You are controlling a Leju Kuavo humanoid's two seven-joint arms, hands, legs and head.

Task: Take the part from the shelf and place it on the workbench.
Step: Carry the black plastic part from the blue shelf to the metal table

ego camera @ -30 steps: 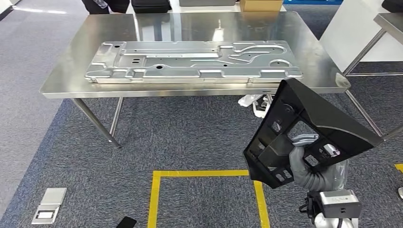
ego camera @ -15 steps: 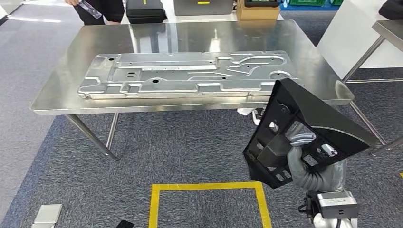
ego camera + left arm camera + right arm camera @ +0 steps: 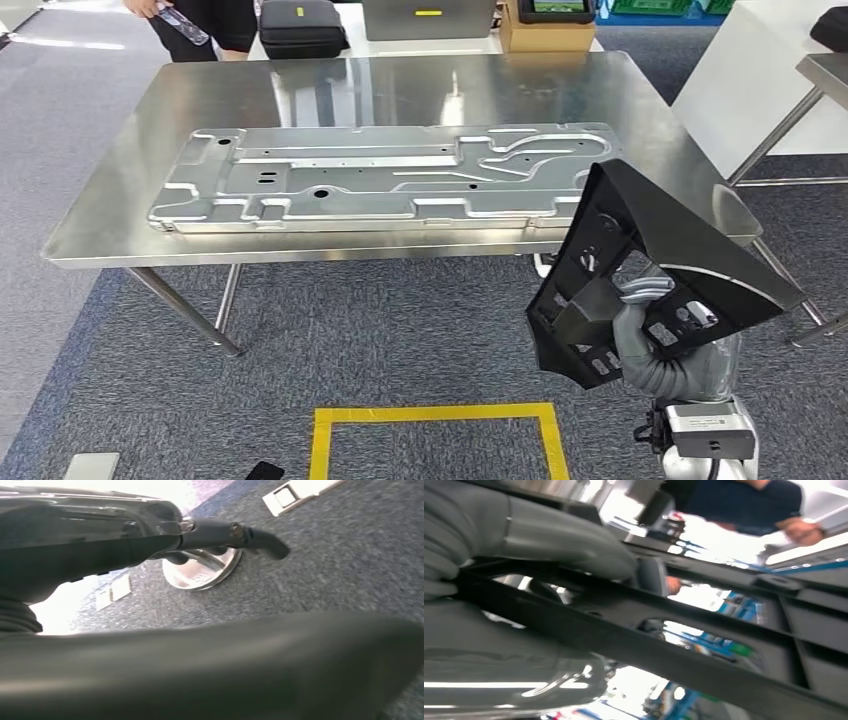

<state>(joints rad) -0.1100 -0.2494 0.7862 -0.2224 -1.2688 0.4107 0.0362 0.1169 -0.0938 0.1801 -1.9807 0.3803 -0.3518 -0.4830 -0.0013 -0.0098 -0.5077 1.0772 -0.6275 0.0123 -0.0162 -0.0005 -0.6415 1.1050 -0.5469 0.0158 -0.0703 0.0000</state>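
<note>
Right hand (image 3: 640, 345) grips the black triangular part (image 3: 660, 275) from behind, its grey thumb and fingers closed through the openings of the ribbed frame; in the right wrist view the thumb (image 3: 569, 540) presses on one black bar of the part (image 3: 704, 645). The part is held in the air, tilted on edge, with its pointed end upward and its long sloping side going down toward the right. It hangs in front of the worktop (image 3: 130, 215), just off the near edge close to the near right corner, and it does not rest on anything. The worktop lies ahead of the hand and a little to the left. On it a large stamped metal panel (image 3: 380, 185) lies flat with its long axis along the near edge, and it takes most of the middle. The bare steel nearest to the part is the strip at the right edge, beside the panel's right end, so I judge the coming move is forward and up over the near edge to that strip, and the right arm is the one to do it. The left hand (image 3: 225, 532) hangs low over the carpet; its fingers are spread. A person (image 3: 215, 25) stands behind the far edge.
</note>
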